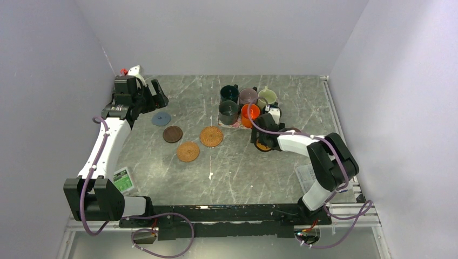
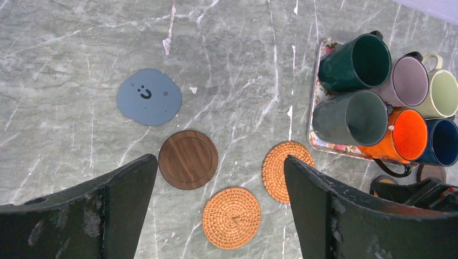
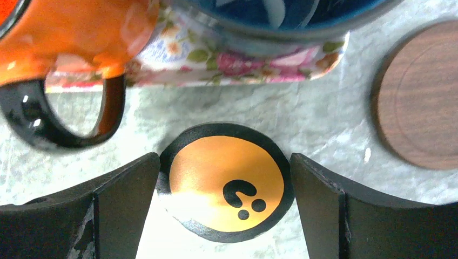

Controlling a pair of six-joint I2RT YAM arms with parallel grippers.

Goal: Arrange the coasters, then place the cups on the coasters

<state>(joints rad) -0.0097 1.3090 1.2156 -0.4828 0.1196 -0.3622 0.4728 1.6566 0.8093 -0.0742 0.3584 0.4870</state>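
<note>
My right gripper (image 3: 224,162) is open and low over the table, its fingers on either side of the black coaster with the yellow centre (image 3: 227,181), which lies flat. A dark brown coaster (image 3: 418,97) lies to its right. The orange cup (image 3: 70,38) and navy cup (image 3: 281,21) stand just ahead. My left gripper (image 2: 220,162) hangs open and empty, high over the grey-blue coaster (image 2: 149,97), a dark brown coaster (image 2: 188,159) and two tan woven coasters (image 2: 231,217) (image 2: 278,164). The dark green (image 2: 356,62), mauve (image 2: 408,81), cream (image 2: 444,93) and dark grey (image 2: 351,117) cups stand clustered with them.
All the cups stand on a floral rectangular mat (image 3: 227,67) at the table's back middle. A green and white card (image 1: 123,179) lies near the left arm's base. A clear plastic piece (image 1: 307,175) lies by the right arm. Walls close in the left, back and right sides.
</note>
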